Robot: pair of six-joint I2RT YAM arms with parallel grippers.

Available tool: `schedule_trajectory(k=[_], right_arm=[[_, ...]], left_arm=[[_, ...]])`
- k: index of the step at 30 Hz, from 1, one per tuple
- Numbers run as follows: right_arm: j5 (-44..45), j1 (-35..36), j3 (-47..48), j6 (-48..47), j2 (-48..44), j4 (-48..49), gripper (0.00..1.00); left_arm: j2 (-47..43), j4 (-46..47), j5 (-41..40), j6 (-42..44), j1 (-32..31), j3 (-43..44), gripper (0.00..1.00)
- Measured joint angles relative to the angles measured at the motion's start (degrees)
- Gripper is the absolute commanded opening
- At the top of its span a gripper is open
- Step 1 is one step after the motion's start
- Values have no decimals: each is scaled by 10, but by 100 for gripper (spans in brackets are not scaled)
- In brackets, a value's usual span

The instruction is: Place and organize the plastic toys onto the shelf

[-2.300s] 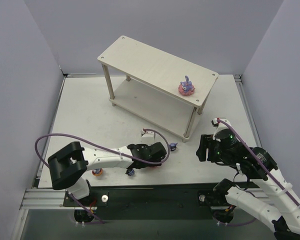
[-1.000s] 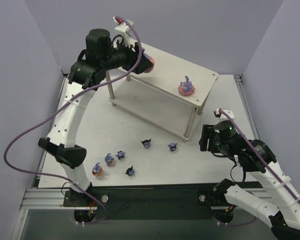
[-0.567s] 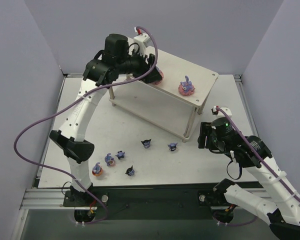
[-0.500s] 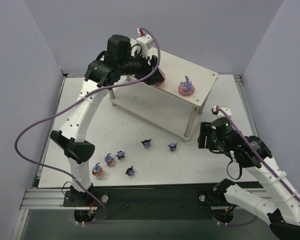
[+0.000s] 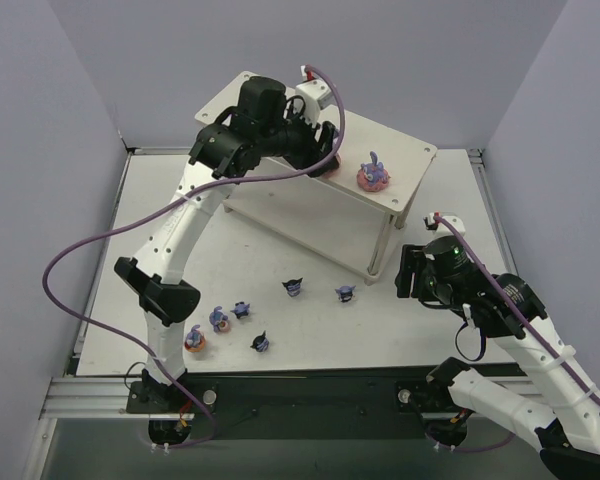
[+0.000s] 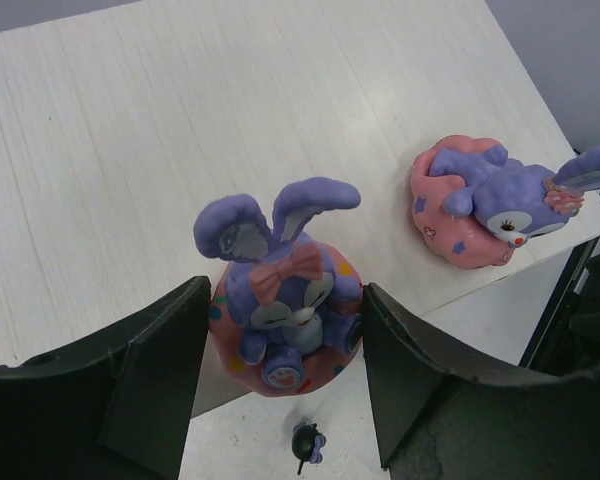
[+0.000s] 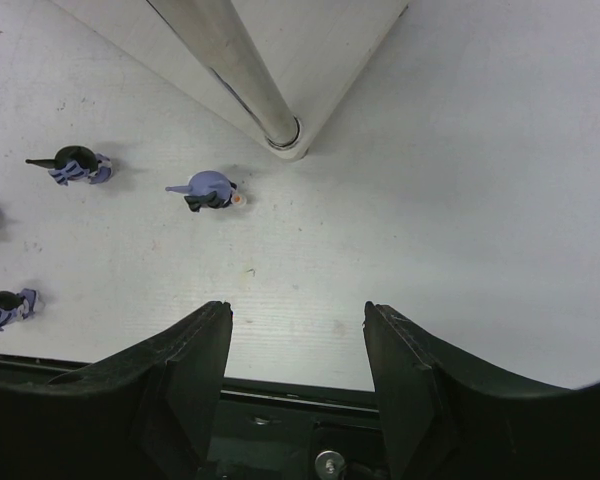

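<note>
Above the shelf top, the left gripper is clamped on a purple rabbit, near another rabbit.

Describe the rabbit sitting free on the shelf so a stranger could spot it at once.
Start at the pale wooden shelf and follow its top board to the right end. There sits a purple rabbit on a pink base, with nothing gripping it. The similar rabbit beside it is clamped in the left end effector.

Broad bare stretch on shelf board; placed rabbit obstructs near corner.
</note>
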Motion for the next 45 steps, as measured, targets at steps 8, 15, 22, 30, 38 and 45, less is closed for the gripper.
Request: schedule_trajectory(k=[8,15,22,30,38,45], right_arm=[[-3,0,0,0,0,0,56],[-8,0,-4,0,0,2,56],[-9,0,-4,0,4,4,56],[-12,0,-4,0,14,5,56],[-18,0,-4,0,23,10,56],[-20,0,-4,2,22,12,56]], left_arm=[[10,2,-29,28,-8,13,6],[16,5,-36,39,-9,18,22],[17,9,-37,42,-9,18,52],[18,19,-50,39,-9,18,71],[18,42,-58,35,-3,18,73],[18,50,-51,34,-3,3,73]])
